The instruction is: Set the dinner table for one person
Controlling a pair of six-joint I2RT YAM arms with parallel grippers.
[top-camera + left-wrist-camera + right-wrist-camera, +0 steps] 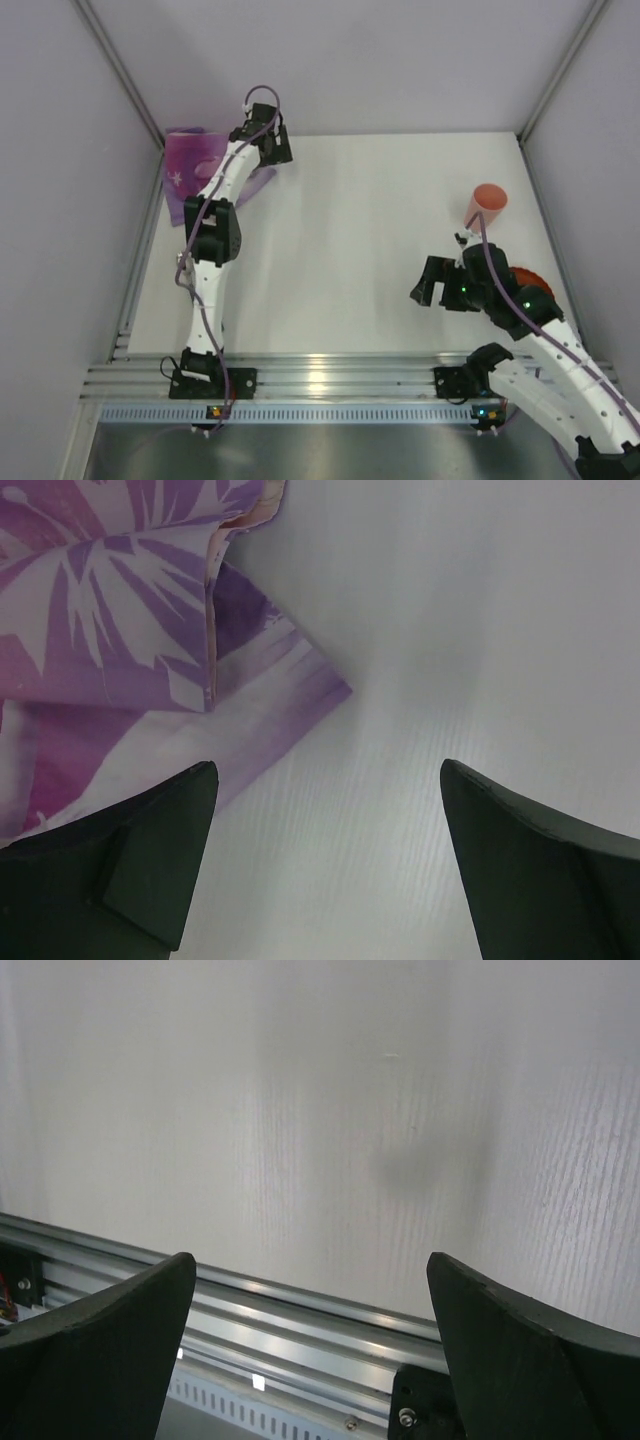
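The white dinner table (350, 240) fills the top view. A purple snowflake-printed placemat (190, 170) lies crumpled and folded at its far left corner. My left gripper (268, 143) hovers at the placemat's right edge, open and empty. In the left wrist view the folded placemat (120, 630) lies up and left of my open gripper (325, 810), over bare tabletop (450, 630). My right gripper (425, 290) is open and empty above the table's right side. In the right wrist view the open gripper (310, 1300) faces the tabletop (330, 1110) and the rail.
A salmon-pink cup (487, 203) stands at the right, beyond the right gripper. An orange plate (527, 277) is partly hidden under the right arm. A ribbed aluminium rail (330, 378) runs along the near edge and also shows in the right wrist view (300, 1320). Grey walls enclose the table.
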